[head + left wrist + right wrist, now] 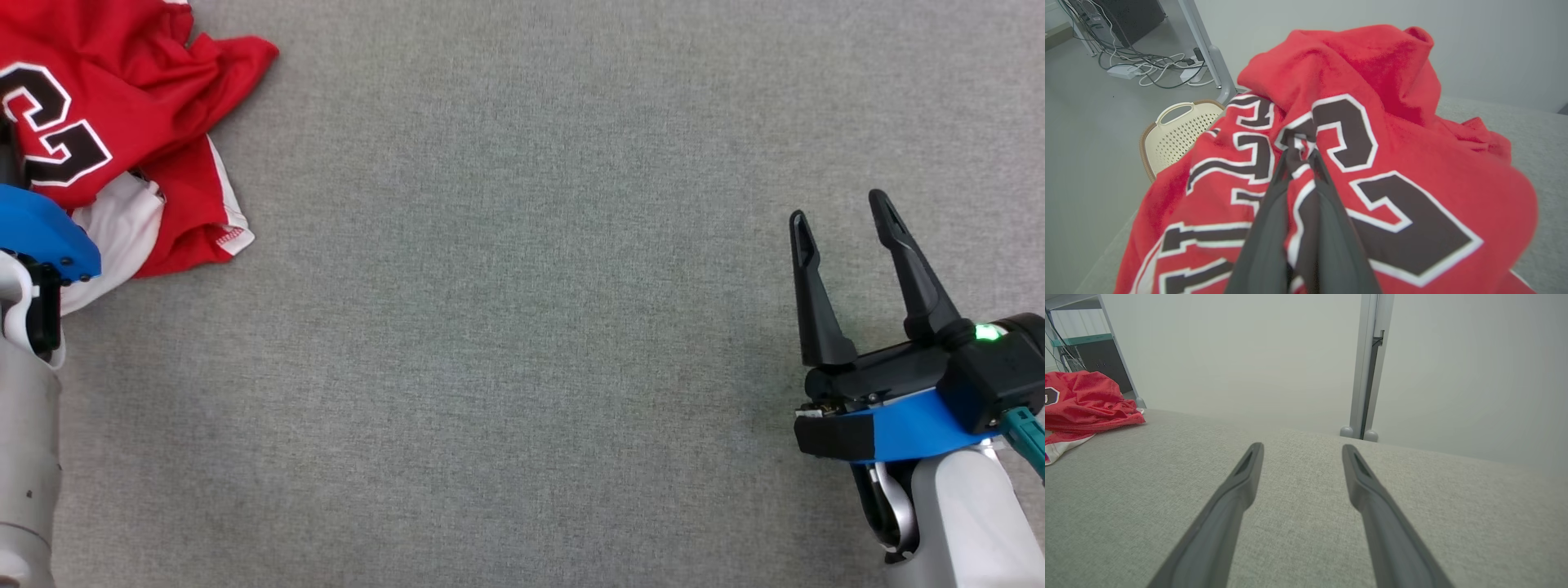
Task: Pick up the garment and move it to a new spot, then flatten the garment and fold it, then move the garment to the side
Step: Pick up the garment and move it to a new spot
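— Grey table [522, 327] under us: how many things?
— One jersey [163, 98], bunched. Our left gripper [1300, 152] pinches a fold between its tips; our right gripper [838, 207] stands spread, jersey well apart.

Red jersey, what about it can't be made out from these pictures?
Head view: the red jersey runs past the top and left edges; the left arm's blue cuff covers part.
Left wrist view: the left gripper tips sink into a fold, hiding how much cloth is pinched.
Left wrist view: the jersey hides most of the cream basket.
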